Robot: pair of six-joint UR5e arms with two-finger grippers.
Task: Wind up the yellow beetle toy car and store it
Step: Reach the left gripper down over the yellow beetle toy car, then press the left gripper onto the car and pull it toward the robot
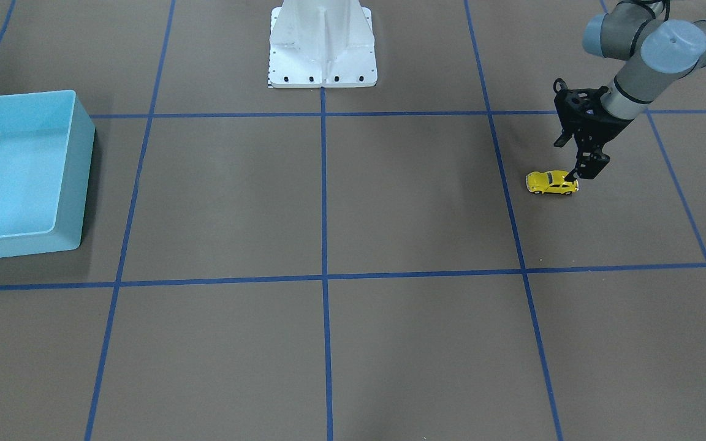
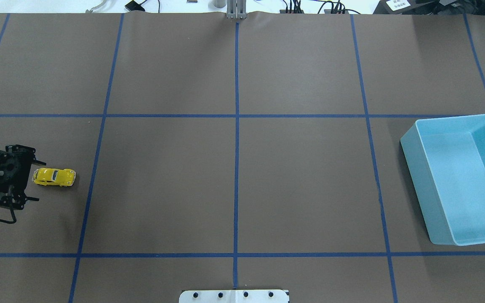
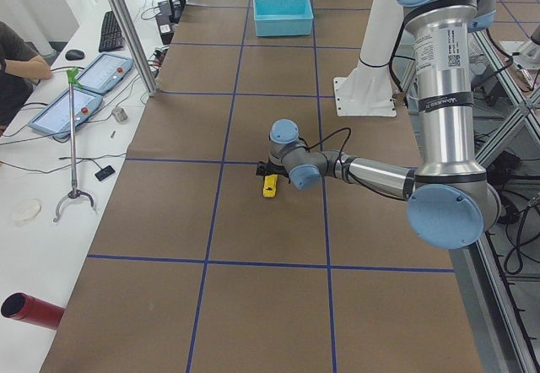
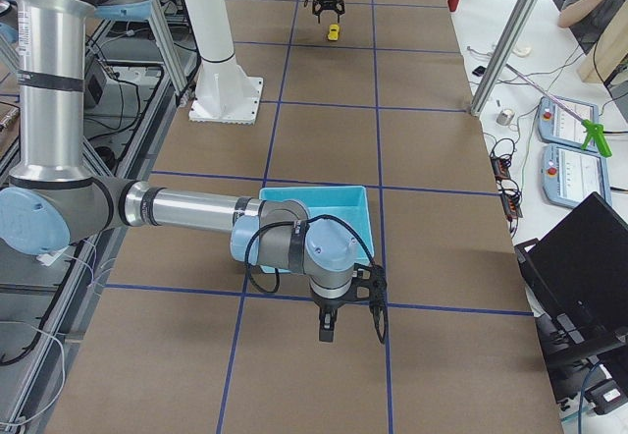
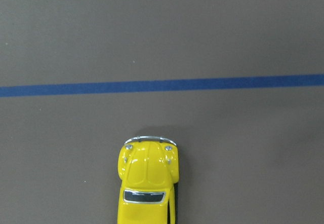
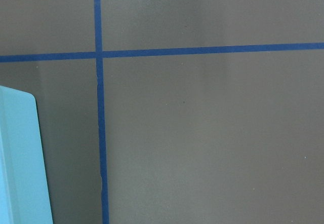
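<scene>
The yellow beetle toy car (image 2: pixel 54 176) stands on its wheels on the brown table at the far left of the overhead view. It also shows in the front-facing view (image 1: pixel 551 183) and in the left wrist view (image 5: pixel 147 183), where its nose points to the top of the picture. My left gripper (image 2: pixel 36 181) hangs low at the car's rear end with its fingers spread, open, one fingertip (image 1: pixel 572 177) right at the car's rear. My right gripper (image 4: pixel 350 318) shows only in the exterior right view, low over the table beside the bin; it is open.
The light blue bin (image 2: pixel 414 168) stands at the far right of the overhead view and holds nothing; its wall shows in the right wrist view (image 6: pixel 20 158). The white robot base (image 1: pixel 322 55) is at the table's middle edge. Blue tape lines grid the table.
</scene>
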